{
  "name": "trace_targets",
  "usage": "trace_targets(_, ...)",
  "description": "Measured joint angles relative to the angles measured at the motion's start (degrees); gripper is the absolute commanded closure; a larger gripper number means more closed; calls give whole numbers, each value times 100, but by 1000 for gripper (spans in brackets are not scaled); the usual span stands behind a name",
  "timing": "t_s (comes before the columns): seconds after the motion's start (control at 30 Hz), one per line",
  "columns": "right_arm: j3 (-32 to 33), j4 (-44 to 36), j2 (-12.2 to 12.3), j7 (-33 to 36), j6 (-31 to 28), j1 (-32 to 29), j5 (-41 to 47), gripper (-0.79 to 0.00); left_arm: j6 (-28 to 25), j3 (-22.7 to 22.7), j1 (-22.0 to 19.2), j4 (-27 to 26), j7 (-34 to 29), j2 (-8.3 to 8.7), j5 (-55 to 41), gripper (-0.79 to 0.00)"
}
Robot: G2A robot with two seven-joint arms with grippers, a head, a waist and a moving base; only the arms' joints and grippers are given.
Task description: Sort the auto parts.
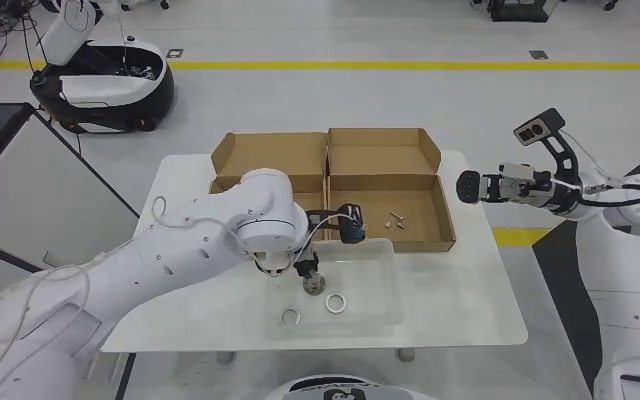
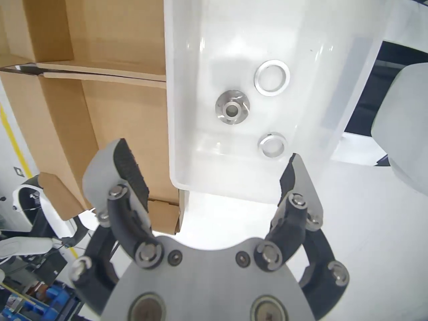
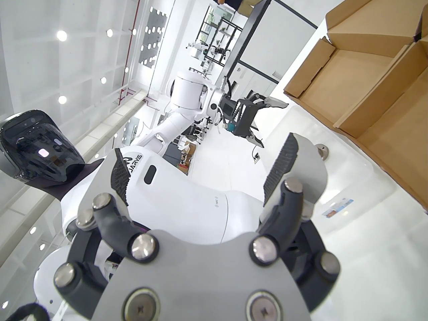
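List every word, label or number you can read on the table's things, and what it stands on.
On the clear bin, a sticker: print too small to read.
On the cardboard boxes, large ring, small ring and flange: no lettering to be seen.

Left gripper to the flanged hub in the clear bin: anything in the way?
Nothing visible. The left gripper is open, the clear bin has no lid, and the flanged hub lies bare on its floor; the larger ring and the smaller ring lie apart from it.
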Motion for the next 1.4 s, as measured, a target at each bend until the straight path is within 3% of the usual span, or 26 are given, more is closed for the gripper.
trace_targets(0.53,0,0,0,0,0,0,0,-785,-62,731,-261,236,131,-230,-252,-785)
trace_targets(1.4,0,0,0,0,0,0,0,-785,-101,1161,-41,1088,621,-992,55,-785)
